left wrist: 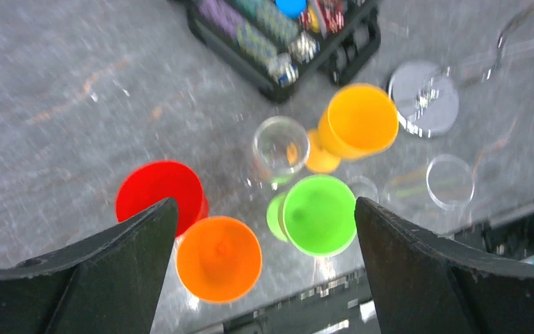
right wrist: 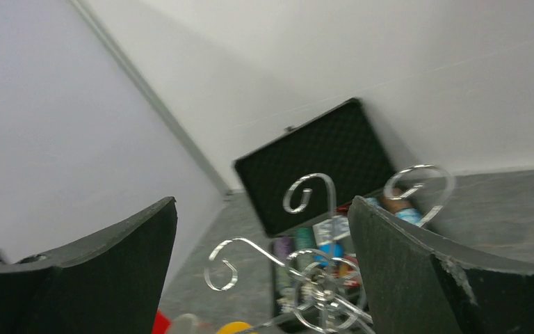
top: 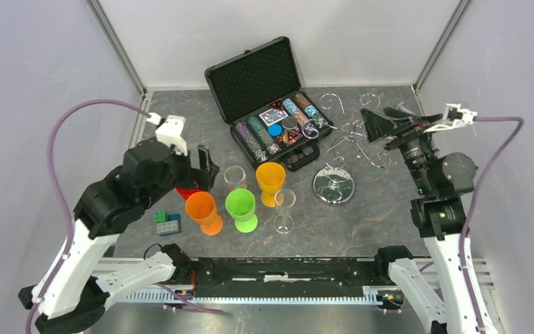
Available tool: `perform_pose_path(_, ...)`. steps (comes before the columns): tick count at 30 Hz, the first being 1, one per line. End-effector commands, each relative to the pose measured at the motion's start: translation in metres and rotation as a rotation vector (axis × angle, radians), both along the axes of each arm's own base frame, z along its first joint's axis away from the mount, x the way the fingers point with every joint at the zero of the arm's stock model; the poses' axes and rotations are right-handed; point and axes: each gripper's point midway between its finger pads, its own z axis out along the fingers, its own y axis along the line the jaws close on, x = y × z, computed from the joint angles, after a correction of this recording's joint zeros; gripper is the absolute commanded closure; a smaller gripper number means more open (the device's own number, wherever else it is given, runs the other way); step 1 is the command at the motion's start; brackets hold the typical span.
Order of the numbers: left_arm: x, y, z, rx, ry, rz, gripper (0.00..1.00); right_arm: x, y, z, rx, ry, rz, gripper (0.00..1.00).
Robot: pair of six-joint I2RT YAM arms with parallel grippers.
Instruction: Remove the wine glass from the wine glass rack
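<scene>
Left gripper [left wrist: 264,202] spread wide above the cups [left wrist: 318,214] — right gripper [right wrist: 262,202] likewise, facing the wine glass rack [top: 332,188] (chrome wire); a wine glass [top: 284,203] stands on the surface [top: 382,209].

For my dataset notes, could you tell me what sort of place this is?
Probably a robotics lab cell: white walls enclose a grey tabletop holding staged props, a chip case and coloured goblets.

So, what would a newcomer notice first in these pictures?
First, the orange goblet, green goblet and yellow goblet, standing bright left of centre. Behind them lies the open black chip case, and right of the goblets stands the chrome wine glass rack.
</scene>
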Motion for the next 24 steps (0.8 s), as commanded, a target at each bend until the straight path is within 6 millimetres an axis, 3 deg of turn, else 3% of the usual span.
perform_pose_path(1, 0.019, 0.028, 0.055, -0.094, -0.269, 0.161, 0.00, -0.025, -0.049, 0.027, -0.263, -0.103, -0.291, 0.02)
perform_pose_path(5, 0.008, 0.053, 0.080, -0.162, -0.380, 0.233, 0.00, -0.049, -0.105, 0.025, -0.359, -0.049, -0.590, 0.02)
perform_pose_path(12, -0.011, 0.087, 0.094, -0.233, -0.491, 0.310, 0.00, -0.100, -0.169, 0.017, -0.396, 0.002, -0.928, 0.02)
perform_pose_path(19, -0.033, 0.118, 0.083, -0.255, -0.552, 0.363, 0.00, -0.144, -0.196, 0.008, -0.309, -0.008, -1.081, 0.02)
perform_pose_path(24, -0.045, 0.127, 0.087, -0.285, -0.588, 0.346, 0.00, -0.157, -0.202, -0.002, -0.295, 0.003, -1.109, 0.02)
